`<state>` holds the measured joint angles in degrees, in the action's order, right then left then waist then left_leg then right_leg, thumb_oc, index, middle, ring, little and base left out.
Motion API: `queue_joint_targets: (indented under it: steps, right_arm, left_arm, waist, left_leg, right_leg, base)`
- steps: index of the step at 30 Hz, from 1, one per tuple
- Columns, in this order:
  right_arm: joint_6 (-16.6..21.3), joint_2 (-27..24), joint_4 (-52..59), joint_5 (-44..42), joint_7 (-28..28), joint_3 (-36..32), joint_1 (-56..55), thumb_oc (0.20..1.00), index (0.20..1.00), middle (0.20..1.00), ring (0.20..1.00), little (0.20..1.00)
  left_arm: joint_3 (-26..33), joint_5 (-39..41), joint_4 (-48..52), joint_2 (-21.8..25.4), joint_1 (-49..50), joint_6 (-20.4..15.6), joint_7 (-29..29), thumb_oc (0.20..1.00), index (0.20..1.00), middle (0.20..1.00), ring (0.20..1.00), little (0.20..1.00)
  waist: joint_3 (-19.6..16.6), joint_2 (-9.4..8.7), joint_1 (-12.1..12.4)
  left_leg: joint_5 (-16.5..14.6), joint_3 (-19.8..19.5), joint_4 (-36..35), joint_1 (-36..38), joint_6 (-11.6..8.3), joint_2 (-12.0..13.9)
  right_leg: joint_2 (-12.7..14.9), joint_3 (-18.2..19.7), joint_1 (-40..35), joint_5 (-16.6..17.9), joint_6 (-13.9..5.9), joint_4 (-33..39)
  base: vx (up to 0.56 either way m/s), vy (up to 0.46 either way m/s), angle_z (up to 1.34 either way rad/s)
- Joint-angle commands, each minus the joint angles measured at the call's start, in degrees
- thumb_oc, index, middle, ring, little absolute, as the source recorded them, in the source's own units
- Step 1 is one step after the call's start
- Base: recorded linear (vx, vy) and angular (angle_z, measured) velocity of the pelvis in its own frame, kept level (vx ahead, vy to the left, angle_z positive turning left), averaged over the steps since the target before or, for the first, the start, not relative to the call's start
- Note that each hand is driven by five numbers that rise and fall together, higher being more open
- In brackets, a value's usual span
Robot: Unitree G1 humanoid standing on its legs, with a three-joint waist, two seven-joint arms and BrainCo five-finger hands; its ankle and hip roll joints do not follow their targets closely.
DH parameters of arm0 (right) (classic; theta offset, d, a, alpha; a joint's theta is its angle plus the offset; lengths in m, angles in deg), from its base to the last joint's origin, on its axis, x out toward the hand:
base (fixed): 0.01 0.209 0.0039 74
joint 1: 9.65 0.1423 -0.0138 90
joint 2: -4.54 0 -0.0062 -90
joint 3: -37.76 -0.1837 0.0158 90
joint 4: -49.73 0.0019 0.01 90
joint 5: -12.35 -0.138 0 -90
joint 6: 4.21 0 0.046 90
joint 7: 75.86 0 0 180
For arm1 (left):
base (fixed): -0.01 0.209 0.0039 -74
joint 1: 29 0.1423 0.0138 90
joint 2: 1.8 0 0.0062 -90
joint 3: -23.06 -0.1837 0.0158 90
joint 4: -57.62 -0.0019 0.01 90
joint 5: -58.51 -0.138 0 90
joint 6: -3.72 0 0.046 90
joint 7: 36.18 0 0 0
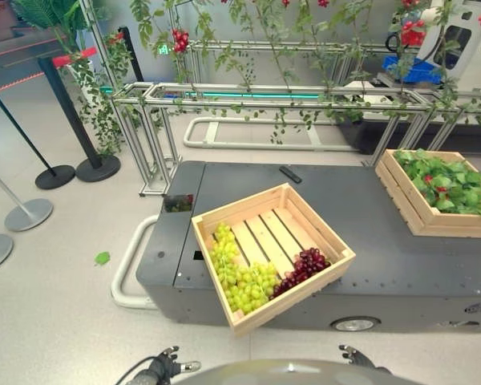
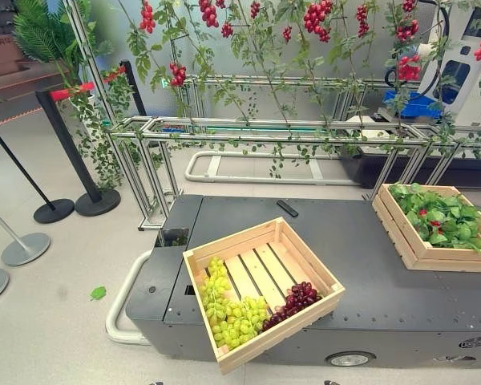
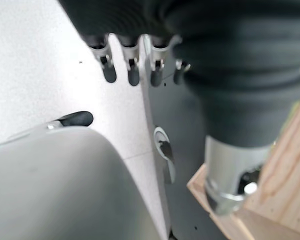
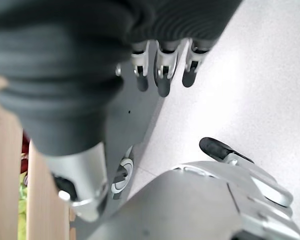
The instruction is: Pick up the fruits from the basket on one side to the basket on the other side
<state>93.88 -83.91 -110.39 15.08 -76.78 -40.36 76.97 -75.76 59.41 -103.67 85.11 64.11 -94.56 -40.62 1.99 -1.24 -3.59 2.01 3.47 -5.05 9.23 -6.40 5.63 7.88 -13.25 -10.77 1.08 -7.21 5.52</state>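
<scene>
At the bottom edge of the frame, my left hand (image 1: 170, 362) and right hand (image 1: 354, 354) hang low, fingers relaxed and holding nothing. Just beyond, at centre, a wooden crate (image 1: 325, 233) sits on a dark grey cart (image 1: 369, 208), its near corner overhanging the edge. Green grapes (image 1: 236, 273) and dark red grapes (image 1: 305, 267) lie along its near side. Farther off, at right, a second crate (image 1: 409, 208) holds green leaves (image 1: 445, 180). Nothing is picked yet, I judge; next I must reach for a bunch.
</scene>
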Motion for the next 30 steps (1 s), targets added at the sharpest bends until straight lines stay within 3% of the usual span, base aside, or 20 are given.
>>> queue_joint_targets:
  steps: [1, 10, 15, 17, 18, 22, 23, 30]
  right_arm:
    - [0.95, -1.84, -0.73, -1.58, 0.57, -0.53, 5.62, 1.0, 1.0, 1.0, 1.0, 1.0]
    - [1.97, -4.61, 0.59, -7.06, 1.47, -4.62, 7.09, 1.0, 1.0, 1.0, 1.0, 1.0]
    - [3.86, -7.05, 8.72, -12.62, 1.46, -7.15, 8.27, 1.0, 1.0, 1.0, 1.0, 1.0]
    - [5.63, -11.96, 21.27, -13.82, 2.15, -9.14, 8.62, 1.0, 1.0, 1.0, 1.0, 1.0]
    - [5.56, -11.98, 21.39, -13.8, 2.16, -9.19, 8.52, 1.0, 1.0, 1.0, 1.0, 1.0]
    - [8.15, -23.29, 35.95, -11.42, 3.28, -13.5, 11.56, 1.0, 1.0, 1.0, 1.0, 1.0]
    - [8.11, -23.31, 36.0, -11.4, 3.28, -13.53, 11.53, 1.0, 1.0, 1.0, 1.0, 1.0]
    - [11.12, -40.89, 57.41, -0.43, 3.05, -12.45, 20.63, 1.0, 1.0, 1.0, 1.0, 1.0]
  left_arm:
    - [-0.06, 1.13, -4.41, -1.69, -5.54, -1.24, 0.4, 1.0, 1.0, 1.0, 1.0, 1.0]
    - [0.29, 1.24, -4.39, -1.18, -5.14, -1.6, 0.53, 1.0, 1.0, 1.0, 1.0, 1.0]
    - [0.38, 1.35, -3.24, -0.59, -4.74, -2.03, 0.34, 1.0, 1.0, 1.0, 1.0, 1.0]
    - [0.42, 1.43, -1.82, -0.24, -4.15, -2.52, 0.01, 1.0, 1.0, 1.0, 1.0, 1.0]
    - [0.39, 1.43, -1.81, -0.27, -4.14, -2.51, 0.01, 1.0, 1.0, 1.0, 1.0, 1.0]
    - [0.02, 1.61, -0.58, -0.01, -3.83, -3.27, -0.99, 1.0, 1.0, 1.0, 1.0, 1.0]
    - [0.0, 1.61, -0.58, -0.04, -3.85, -3.26, -0.99, 1.0, 1.0, 1.0, 1.0, 1.0]
    - [-0.03, 2.13, 0.49, 0.48, -3.67, -3.67, -2.22, 1.0, 1.0, 1.0, 1.0, 1.0]
  waist:
    - [2.03, -0.4, 0.16]
    - [1.97, -0.48, 0.3]
    - [2.2, -0.49, 0.4]
    - [2.79, -0.59, 0.27]
    - [2.8, -0.56, 0.29]
    - [3.24, -0.87, 0.62]
    - [3.27, -0.84, 0.59]
    - [3.64, -1.51, 2.0]
  left_leg:
    - [-1.53, -1.28, 0.05, -1.77, 2.33, -3.48]
    - [-1.56, -1.97, 0.05, -1.61, 2.27, -3.39]
    - [-1.35, -2.58, 0.05, -1.93, 2.08, -3.26]
    - [-1.05, -3.04, 0.05, -2.45, 1.99, -3.26]
    - [-1.06, -3.05, 0.05, -2.43, 1.99, -3.25]
    - [-0.67, -4.27, 0.05, -3.05, 1.75, -3.28]
    - [-0.67, -4.32, 0.05, -3.03, 1.75, -3.28]
    - [-0.36, -6.08, 0.05, -3.81, 1.32, -3.2]
  right_leg:
    - [-1.89, -3.51, 0.78, -1.95, -0.56, -0.52]
    - [-2.1, -3.73, 0.38, -2.22, -0.37, -0.52]
    - [-2.4, -4.03, 0.43, -2.5, -0.11, -0.52]
    - [-2.6, -3.94, 0.83, -2.44, 0.05, -0.52]
    - [-2.6, -3.96, 0.81, -2.45, 0.06, -0.52]
    - [-3.02, -5.05, 0.59, -2.77, 0.49, -0.52]
    - [-3.03, -5.09, 0.55, -2.78, 0.49, -0.52]
    - [-3.5, -6.68, 0.42, -3.3, 0.82, -0.52]
  base:
    - [0.0, 0.0, 0.0]
    - [0.0, 0.0, 0.0]
    - [0.0, 0.0, 0.0]
    - [-0.02, -0.015, 0.04]
    - [-0.01, -0.011, 0.06]
    - [0.01, -0.018, 0.14]
    - [0.01, -0.027, 0.19]
    - [0.02, -0.029, 0.13]
